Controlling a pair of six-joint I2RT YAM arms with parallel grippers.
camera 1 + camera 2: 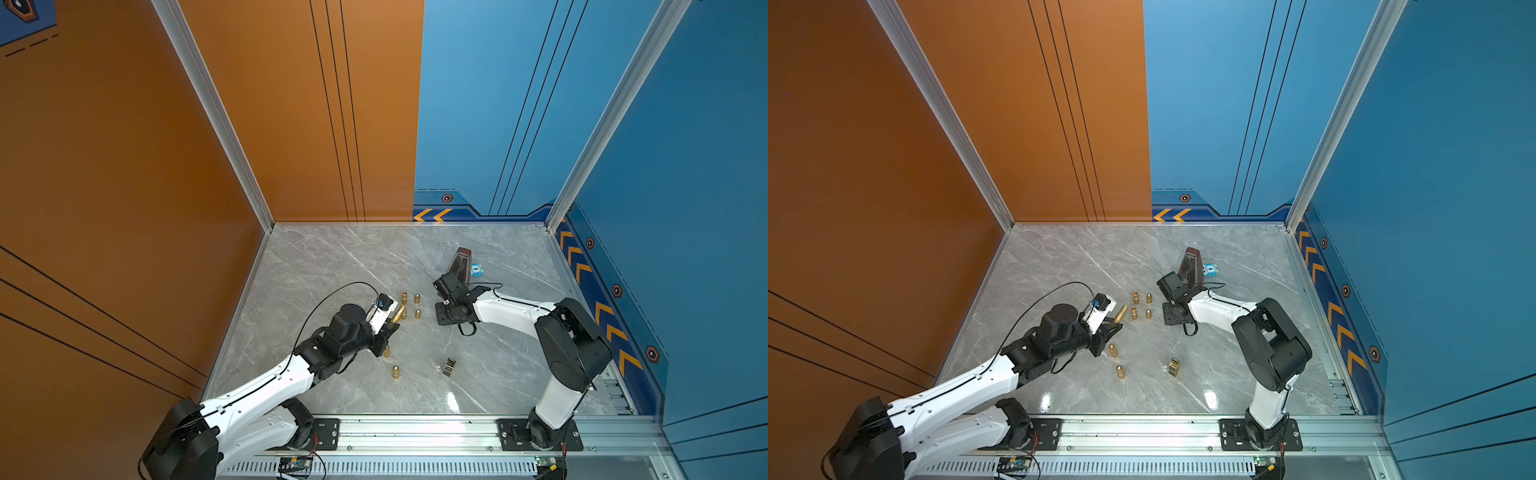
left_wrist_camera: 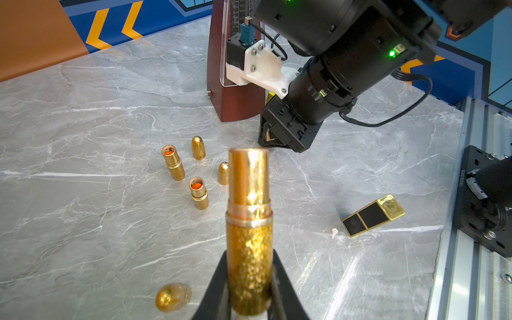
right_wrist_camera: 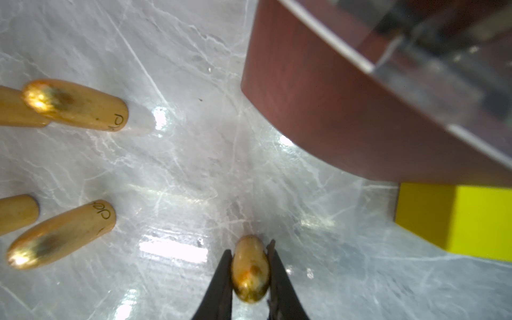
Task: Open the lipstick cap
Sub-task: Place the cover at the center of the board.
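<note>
Spreading grey with white veins, the glossy marble tabletop [image 1: 374, 257] sits in an enclosure with orange wall panels [image 1: 124, 166] on the left arm's side, blue wall panels [image 1: 685, 166] on the right arm's side, and an aluminium rail [image 1: 415, 432] along the near edge. The left gripper [image 2: 249, 266] is clamped on the uncapped gold lipstick [image 2: 249, 216], lifted over the marble. The right gripper [image 3: 250, 257] pinches a bullet-shaped gold cap [image 3: 250, 273] close to the marble, near a wooden metronome [image 3: 332, 110].
</note>
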